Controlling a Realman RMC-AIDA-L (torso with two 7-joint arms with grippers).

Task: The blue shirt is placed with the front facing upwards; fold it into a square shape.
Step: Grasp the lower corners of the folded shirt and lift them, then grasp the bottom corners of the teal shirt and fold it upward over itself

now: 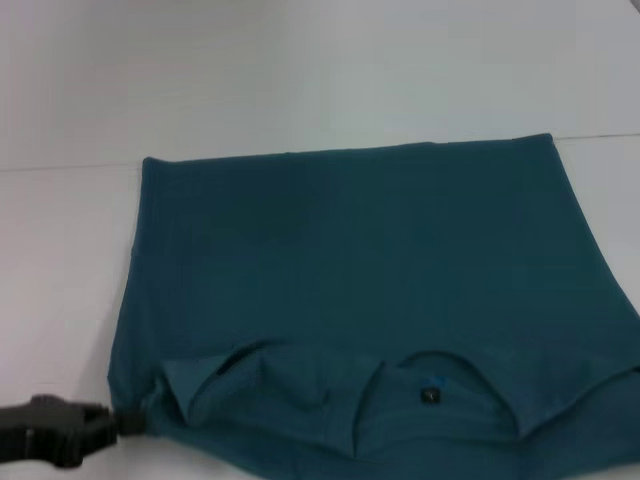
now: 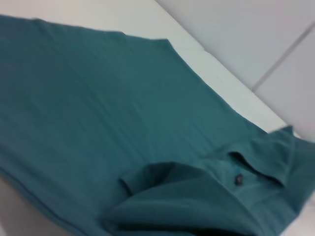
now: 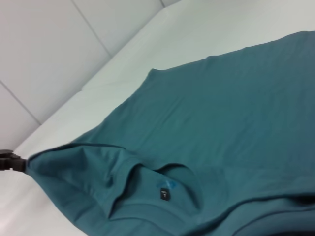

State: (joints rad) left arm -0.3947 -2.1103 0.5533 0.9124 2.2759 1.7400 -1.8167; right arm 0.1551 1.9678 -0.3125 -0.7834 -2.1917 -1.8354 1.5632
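The blue shirt [image 1: 350,280] lay spread on the white table [image 1: 60,250], filling most of the middle, with its collar end nearest the robot. No chest lettering showed; the upper surface was plain teal. The sleeves and sides looked folded inward, since the outline was already a rough rectangle with straight side edges. Near the collar [image 1: 430,385] the cloth was bunched and rumpled, with the small dark label [image 1: 430,396] visible inside the neck opening.

The left gripper [image 1: 128,422] sat low at the shirt's near left corner, its tip touching the fabric edge. It seemed pinched on that corner, the right wrist view showing cloth pulled to a point at it [image 3: 19,164], but I could not tell for sure how wide the fingers stood. The right gripper was not in view.

Judged progress: side folds done, roughly halfway. Remaining: folding lengthwise, collar end towards hem, to reach a square, then smoothing the bunching.
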